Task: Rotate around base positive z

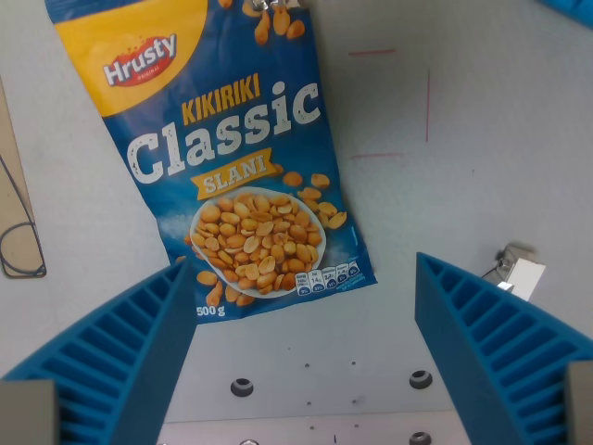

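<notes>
Your blue-and-yellow foil bag of Hrusty Kikiriki Classic salted peanuts point(243, 171) is lying flat on the pale grey bench point(482, 111), filling the upper middle of the wrist view and slanted so its bottom edge runs up toward the wrist view's right; you can read the 500 g mark at its lower left corner, and the top of the bag runs out of frame. The blue ribbed jaws of your gripper point(301, 357) are spread wide, one at the lower left and one at the lower right of the view, nothing between them but bare bench; the left one just overlaps the bag's lower left corner in the picture, can't tell if it's touching; the right one is well clear of the bag. You've got thin red marker lines point(428, 104) on the bench to the right of the bag; a small white clip-like thing point(519, 272) near the right jaw; a black cable loop point(20, 248) at the far left edge; a few screw holes point(421, 378) low down between the jaws.
</notes>
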